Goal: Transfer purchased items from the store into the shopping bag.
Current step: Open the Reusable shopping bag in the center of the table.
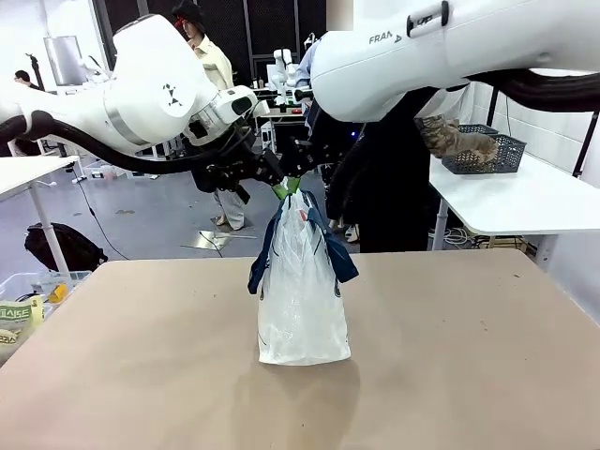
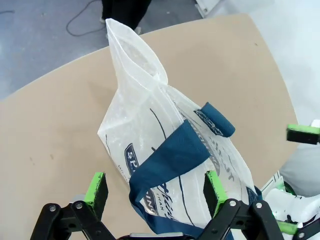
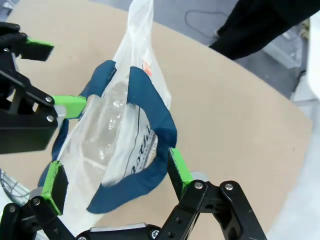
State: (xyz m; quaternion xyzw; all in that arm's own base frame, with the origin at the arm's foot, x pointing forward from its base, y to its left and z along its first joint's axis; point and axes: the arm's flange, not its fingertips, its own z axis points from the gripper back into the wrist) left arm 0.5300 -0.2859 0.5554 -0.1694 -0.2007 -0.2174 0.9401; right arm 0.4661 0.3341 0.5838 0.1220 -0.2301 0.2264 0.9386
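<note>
2 sets of fingers apart, left gripper [image 2: 155, 185], right gripper [image 3: 116, 175], shopping bag [image 1: 302, 300] contents unclear

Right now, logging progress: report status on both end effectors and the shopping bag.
Left end effector open, straddling bag top. Right end effector open over the mouth. Shopping bag upright on table. Navy handle between left fingers.

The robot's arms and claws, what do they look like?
The left arm and right arm are chunky glossy white shells trailing thick black hoses; the right arm bears grey lettering starting FRA. The left gripper and right gripper are black linkages with silver bolts and bright green pads.
</note>
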